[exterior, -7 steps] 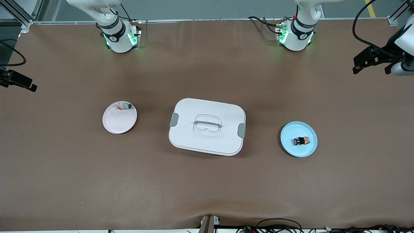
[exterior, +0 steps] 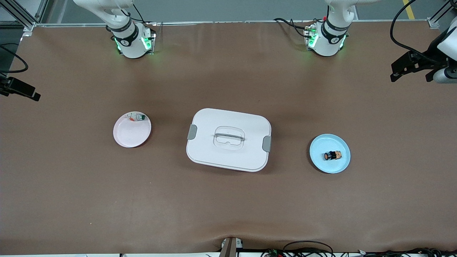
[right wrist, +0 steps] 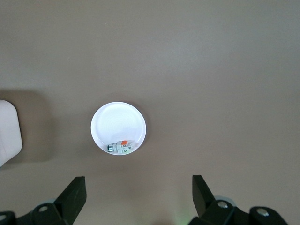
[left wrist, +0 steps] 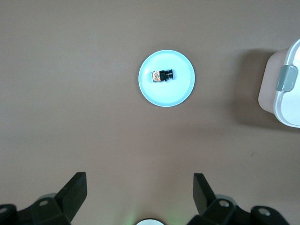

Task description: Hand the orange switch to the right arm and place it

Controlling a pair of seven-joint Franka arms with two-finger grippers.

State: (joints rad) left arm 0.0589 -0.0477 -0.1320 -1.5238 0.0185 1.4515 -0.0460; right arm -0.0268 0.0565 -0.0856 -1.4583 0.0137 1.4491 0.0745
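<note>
The orange switch (exterior: 332, 155) lies on its side on a small blue plate (exterior: 330, 167) toward the left arm's end of the table. It also shows in the left wrist view (left wrist: 162, 75) on the same plate (left wrist: 166, 96). My left gripper (left wrist: 140, 180) is open and empty, high over bare table between the plate and its own base. My right gripper (right wrist: 139, 183) is open and empty, high over bare table near its base. Both grippers show at the edges of the front view.
A white lidded box (exterior: 214, 157) with grey latches stands mid-table. A pale pink plate (exterior: 130, 137) toward the right arm's end holds a white part with a green cap (exterior: 137, 116), also seen in the right wrist view (right wrist: 119, 147). My black grippers hang over both table ends.
</note>
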